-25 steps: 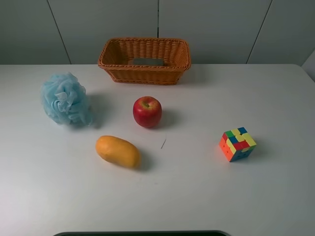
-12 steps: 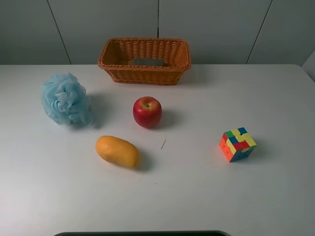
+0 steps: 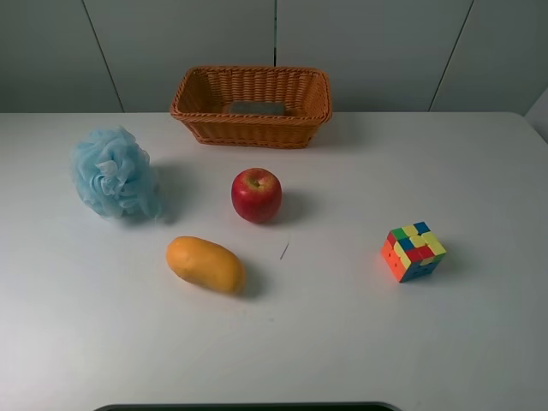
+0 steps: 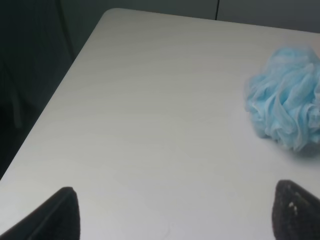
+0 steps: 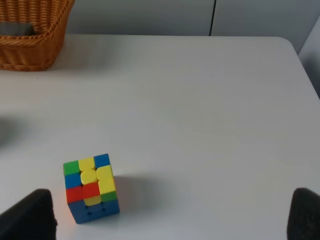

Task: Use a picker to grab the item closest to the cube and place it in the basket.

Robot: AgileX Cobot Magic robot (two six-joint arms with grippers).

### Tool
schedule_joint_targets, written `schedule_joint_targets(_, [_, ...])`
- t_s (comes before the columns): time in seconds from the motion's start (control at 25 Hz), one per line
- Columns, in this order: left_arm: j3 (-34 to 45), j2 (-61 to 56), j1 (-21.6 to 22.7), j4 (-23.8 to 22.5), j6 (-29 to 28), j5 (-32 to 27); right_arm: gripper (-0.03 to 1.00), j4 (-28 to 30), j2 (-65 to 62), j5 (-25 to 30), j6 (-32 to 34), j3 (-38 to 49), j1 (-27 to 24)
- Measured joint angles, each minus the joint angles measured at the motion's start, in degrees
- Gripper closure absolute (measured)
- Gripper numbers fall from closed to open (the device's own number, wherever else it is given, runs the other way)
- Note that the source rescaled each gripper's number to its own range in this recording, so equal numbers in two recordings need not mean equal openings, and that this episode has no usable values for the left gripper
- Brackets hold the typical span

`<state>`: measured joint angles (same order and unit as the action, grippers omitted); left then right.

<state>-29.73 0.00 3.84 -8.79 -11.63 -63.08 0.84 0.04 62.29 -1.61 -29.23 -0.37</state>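
Nothing has moved over the last second: the grey felt-topped block [image 3: 257,108] lies in the orange-brown woven wicker basket [image 3: 199,122], so delivery looks complete. Both the left gripper [image 4: 175,212] and the right gripper [image 5: 172,212] hang spread wide and empty, with the multicoloured puzzle cube [image 3: 413,250] untouched.

Item [image 3: 257,108] in basket [image 3: 193,90], far behind cube [image 3: 413,251] at right.
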Motion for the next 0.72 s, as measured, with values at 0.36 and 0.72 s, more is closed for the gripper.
schedule_joint_targets(0.36, [0.0, 0.0, 0.0, 0.0, 0.0, 0.0, -0.03, 0.0, -0.13, 0.0, 0.24, 0.0, 0.0])
schedule_joint_targets(0.72, [0.0, 0.0, 0.0, 0.0, 0.0, 0.0, -0.03, 0.0, -0.13, 0.0, 0.24, 0.0, 0.0])
